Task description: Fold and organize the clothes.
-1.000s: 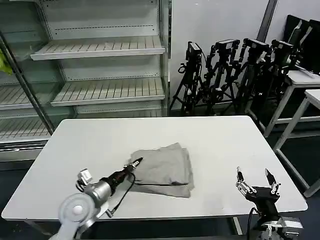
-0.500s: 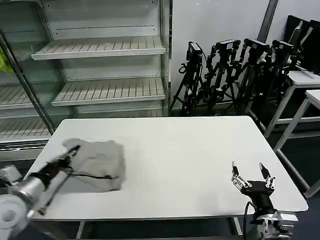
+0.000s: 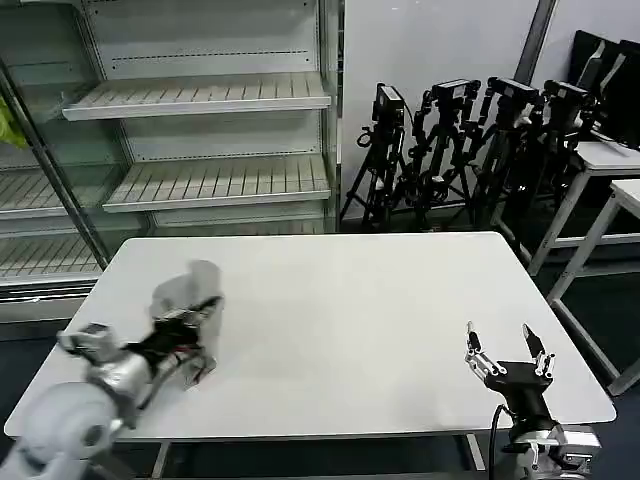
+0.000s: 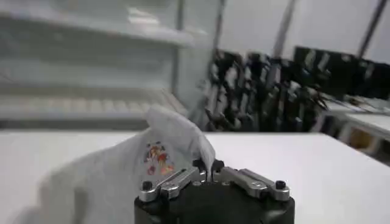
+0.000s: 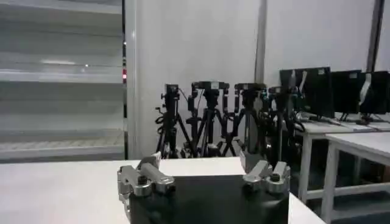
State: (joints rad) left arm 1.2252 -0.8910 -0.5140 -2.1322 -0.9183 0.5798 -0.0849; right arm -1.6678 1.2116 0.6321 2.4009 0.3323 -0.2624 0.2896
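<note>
Behind the white tabletop [image 3: 400, 300] stand shelves [image 3: 200, 100] and tripods [image 3: 470, 140]. Left pincer [image 4: 208, 168] pinches the grey shirt [image 4: 131, 167] near the tabletop's left edge, bunched, its direction unclear. Right pincer [image 3: 508, 354] hovers spread at the front right corner.

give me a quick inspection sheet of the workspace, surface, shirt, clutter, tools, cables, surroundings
Surface: white table, bare across its middle and right side.
Job's things: light grey shirt bunched near the table's left edge, held by the left tool; its multicolour chest print faces the left wrist camera.
Clutter: nothing seen.
Tools: left tool shut on the shirt, over the table's left side; right tool open and holding nothing, at the table's near right edge.
Cables: a thin dark cable runs along the left arm.
Surroundings: bare white shelving behind on the left, black tripods behind on the right, more white tables at far right.
</note>
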